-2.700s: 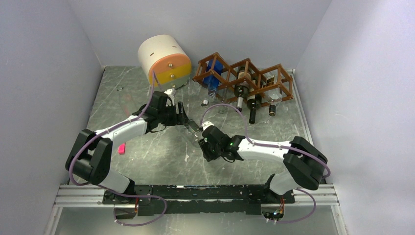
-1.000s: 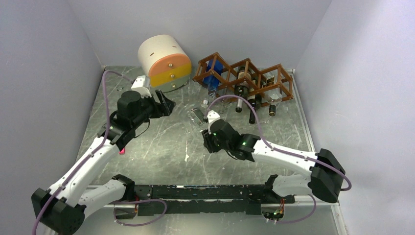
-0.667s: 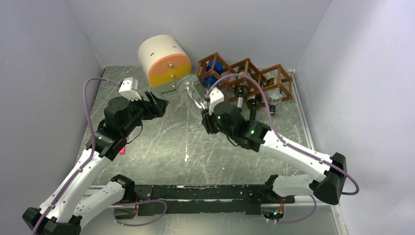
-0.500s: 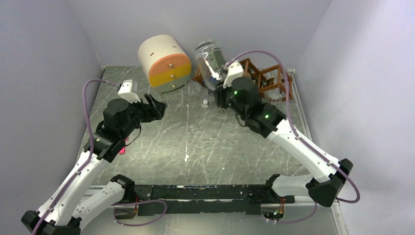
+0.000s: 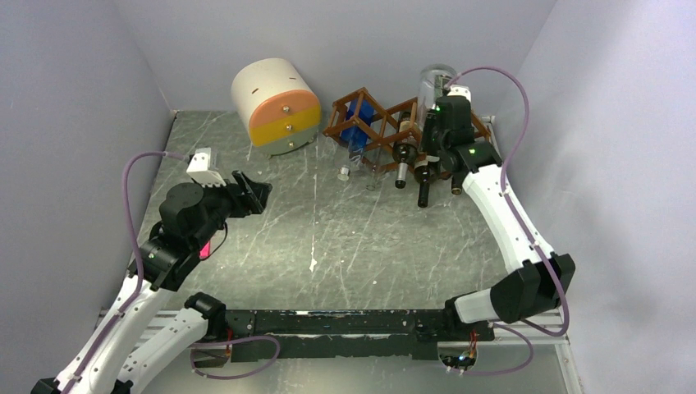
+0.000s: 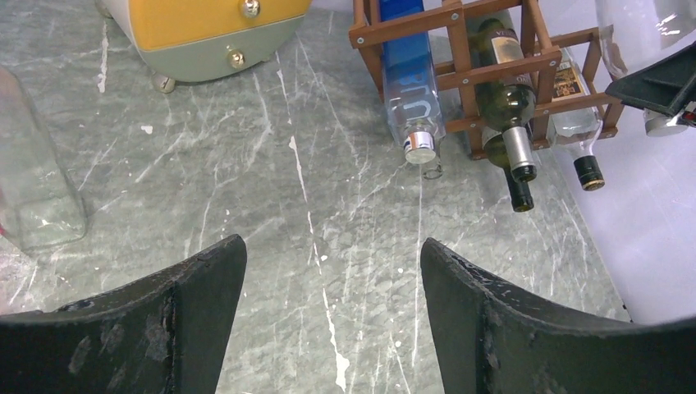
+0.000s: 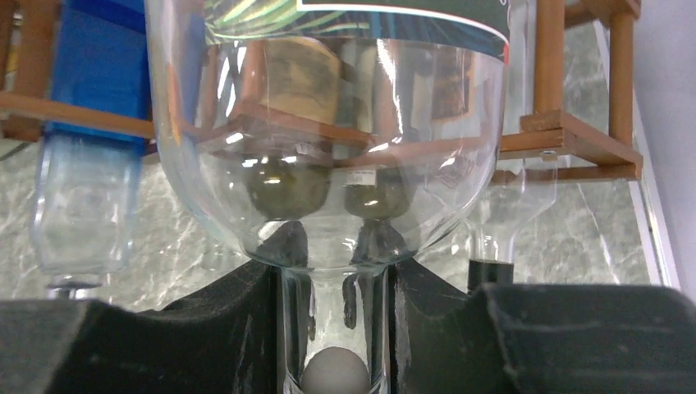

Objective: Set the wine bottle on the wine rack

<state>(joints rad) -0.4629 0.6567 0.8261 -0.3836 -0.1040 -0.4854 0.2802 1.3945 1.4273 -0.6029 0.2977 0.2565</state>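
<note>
My right gripper [image 5: 441,123] is shut on the neck of a clear glass wine bottle [image 5: 432,89], held body-outward over the right half of the reddish-brown wine rack [image 5: 382,130]. In the right wrist view the neck sits pinched between the black fingers [image 7: 238,328] of the right gripper [image 7: 332,328]. The wine bottle [image 7: 328,164] fills that view, with the rack's slats [image 7: 574,131] right behind it. My left gripper [image 5: 250,193] stands open over the table's left side, far from the rack [image 6: 460,75]. Nothing lies between its fingers [image 6: 205,304].
A blue bottle [image 6: 408,82], a dark green one [image 6: 509,107] and a clear one [image 6: 574,123] lie in the rack's cells. The cream-and-orange drawer unit [image 5: 275,103] stands left of the rack. A pink object [image 5: 205,249] lies on the table.
The right arm has lifted the bottle off the table's middle and swung it back and right, up to the rack. The left arm has drawn back toward the left.
</note>
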